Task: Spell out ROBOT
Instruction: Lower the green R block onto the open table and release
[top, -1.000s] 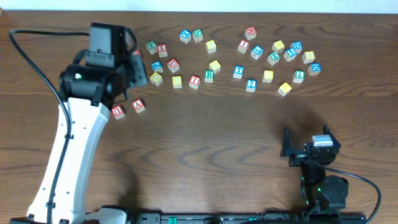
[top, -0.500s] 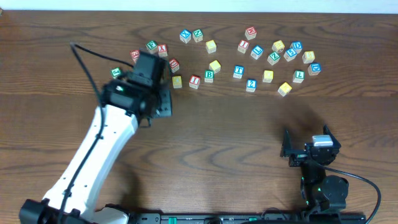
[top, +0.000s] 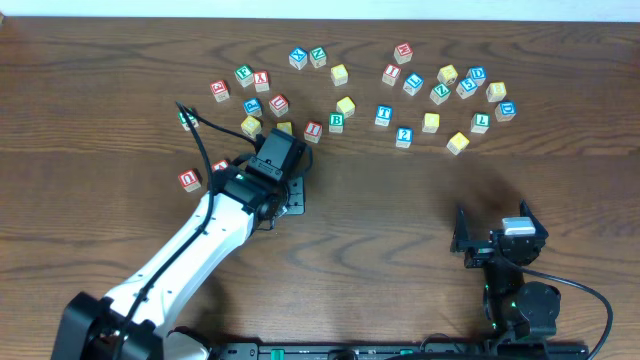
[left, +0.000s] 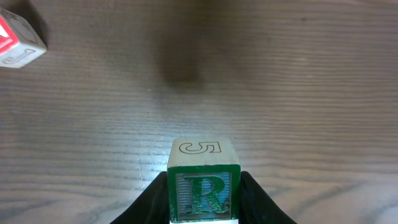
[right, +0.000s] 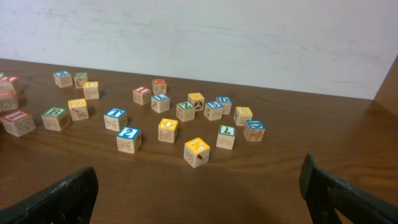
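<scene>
The left gripper (left: 204, 208) pinches the green R cube (left: 203, 167) over the bare table (top: 400, 220), below the scattered cubes (top: 431, 122). The right gripper (top: 495, 232) stands spread wide and empty. No letter seems placed yet; the B cube (top: 337, 122) and the T cube (top: 384, 116) lie in the scatter.

Green-lettered R cube (left: 203, 190), brown wood-grained table (left: 298, 87).

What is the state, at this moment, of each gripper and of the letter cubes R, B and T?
left gripper, shut on the R cube.
right gripper, open, holding nothing.
R cube, clamped in the left gripper, letter upright.
B cube, resting on the table, untouched.
T cube, resting on the table, untouched.
</scene>
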